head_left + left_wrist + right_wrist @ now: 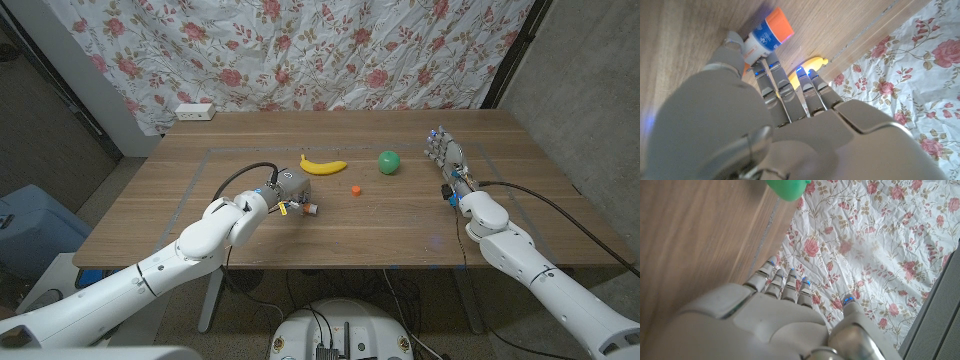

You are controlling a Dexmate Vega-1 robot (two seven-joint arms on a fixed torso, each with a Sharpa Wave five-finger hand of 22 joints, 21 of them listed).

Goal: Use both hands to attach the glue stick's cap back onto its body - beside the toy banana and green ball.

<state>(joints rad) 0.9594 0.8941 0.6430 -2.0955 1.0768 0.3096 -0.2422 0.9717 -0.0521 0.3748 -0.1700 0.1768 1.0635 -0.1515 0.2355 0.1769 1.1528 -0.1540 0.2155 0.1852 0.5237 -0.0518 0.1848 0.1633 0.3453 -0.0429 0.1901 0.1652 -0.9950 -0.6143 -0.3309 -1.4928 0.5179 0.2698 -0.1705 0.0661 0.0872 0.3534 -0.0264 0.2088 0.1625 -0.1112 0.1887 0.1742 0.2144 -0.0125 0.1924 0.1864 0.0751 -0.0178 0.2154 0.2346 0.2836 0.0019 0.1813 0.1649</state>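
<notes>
Wooden table [400, 225] carries everything here, with flowered cloth [350, 50] hung behind it and a white power strip [195, 111] at its far left edge. No containers stand on it.

Coming in from the near left corner, the left hand [283, 190] grips the glue stick body [304, 208]; in the left wrist view the fingers [771, 82] close around a blue-and-white tube [761, 41] with an orange end, which pokes out past the fingertips. From the head view the tube's long axis seems to run roughly across the table, its free end pointing toward the middle.

Over at the right edge, the right hand [446, 160] stands with fingers spread and apart, holding nothing; the right wrist view shows its fingertips [785, 280] free against the cloth.

Ahead of the left hand lies the toy banana [324, 166], and right of that the green ball [389, 162].

Smallest of all is the orange cap [356, 190], alone on the bare wood between the two hands, just right of the held tube and near the ball. It lies well to the left of the right hand and much closer to the left, which is already occupied. I judge the free right hand must travel inward across the table to fetch it.
</notes>
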